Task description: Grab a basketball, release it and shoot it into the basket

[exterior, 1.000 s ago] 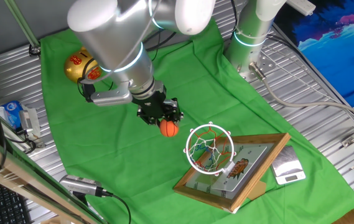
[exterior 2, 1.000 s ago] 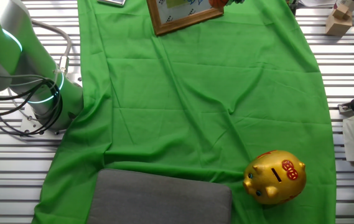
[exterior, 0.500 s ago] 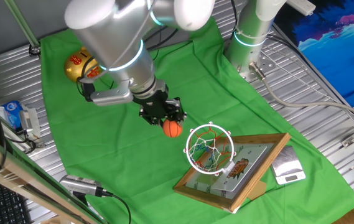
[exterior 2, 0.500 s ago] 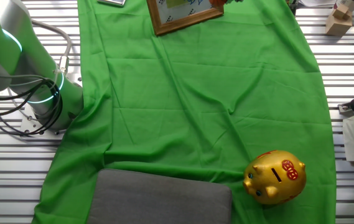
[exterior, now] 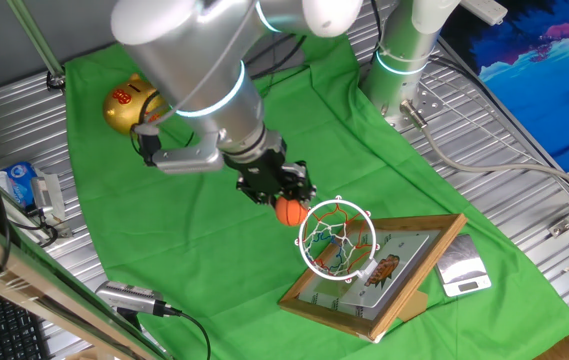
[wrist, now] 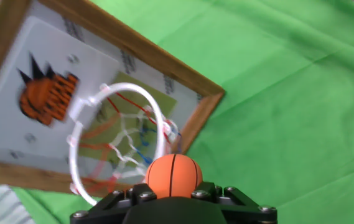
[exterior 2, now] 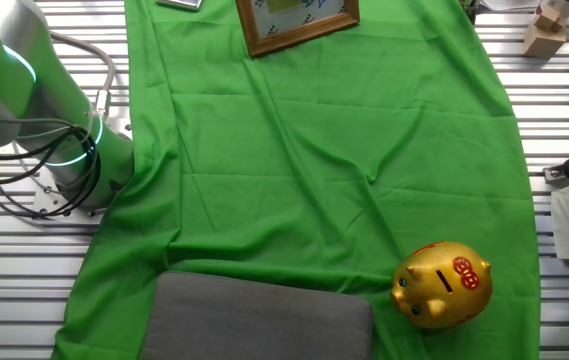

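- A green cloth (exterior: 194, 220) is covering the ribbed metal desk (exterior: 524, 160), and the scene is reading from a gold piggy bank (exterior: 127, 107) at the far left, through the arm in the middle, to the basket (exterior: 337, 238) on the right.
- The piggy bank is sitting where it sat a second ago, well apart from the action and playing no part in it.
- The claw (exterior: 282, 196) is travelling rightward across the cloth: a second ago it was hanging clearly short of the hoop, and now it is arriving just beside the ring's left edge.
- The claw is staying closed on the basketball (exterior: 289, 211), with the little orange ball pinched at its tip and raised off the cloth.
- In the hand view the basketball (wrist: 173, 176) is sitting between the dark fingers (wrist: 133, 200), and the ring is lying just beyond and to the left of it, so the ball is not yet over the opening.
- The basket, on its wood-framed backboard (exterior: 384, 290), is not shifting between the pictures.
- The carry is looking nearly done; a short further move over the ring seems to be what remains before letting go.
- The other fixed view is showing only a strip of the backboard (exterior 2: 299, 22) at its top edge, with neither claw nor ball in sight.
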You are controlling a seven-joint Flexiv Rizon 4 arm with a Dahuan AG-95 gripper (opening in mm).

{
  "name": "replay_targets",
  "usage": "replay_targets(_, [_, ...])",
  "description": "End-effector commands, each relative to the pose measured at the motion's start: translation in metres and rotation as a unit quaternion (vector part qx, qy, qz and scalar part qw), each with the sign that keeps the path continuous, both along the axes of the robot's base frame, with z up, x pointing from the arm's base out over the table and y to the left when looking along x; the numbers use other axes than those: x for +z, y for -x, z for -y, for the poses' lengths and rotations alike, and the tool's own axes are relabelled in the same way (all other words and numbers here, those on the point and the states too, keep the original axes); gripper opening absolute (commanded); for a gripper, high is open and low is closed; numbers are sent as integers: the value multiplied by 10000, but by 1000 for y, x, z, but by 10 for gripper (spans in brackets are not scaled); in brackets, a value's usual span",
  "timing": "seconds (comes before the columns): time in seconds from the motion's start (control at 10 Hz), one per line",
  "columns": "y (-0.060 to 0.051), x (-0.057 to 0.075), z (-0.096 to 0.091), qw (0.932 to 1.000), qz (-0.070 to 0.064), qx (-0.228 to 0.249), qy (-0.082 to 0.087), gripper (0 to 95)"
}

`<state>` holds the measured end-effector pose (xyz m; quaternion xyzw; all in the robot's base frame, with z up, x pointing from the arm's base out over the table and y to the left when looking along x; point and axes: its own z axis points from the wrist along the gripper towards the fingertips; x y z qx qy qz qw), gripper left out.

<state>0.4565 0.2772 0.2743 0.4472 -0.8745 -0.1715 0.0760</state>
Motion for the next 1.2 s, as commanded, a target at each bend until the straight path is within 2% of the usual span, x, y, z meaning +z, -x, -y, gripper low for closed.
replay_targets(0.1, [7,9,-12,9997,-99,-228,28,0])
replay_targets(0.4, [11,13,-29,9989,-173,-438,63,0])
replay_targets(0.6, [17,10,-37,9985,-174,-515,74,0])
replay_targets(0.8, [20,10,-41,9982,-185,-570,98,0])
replay_targets(1.2, [26,-1,-45,9979,-132,-627,93,0])
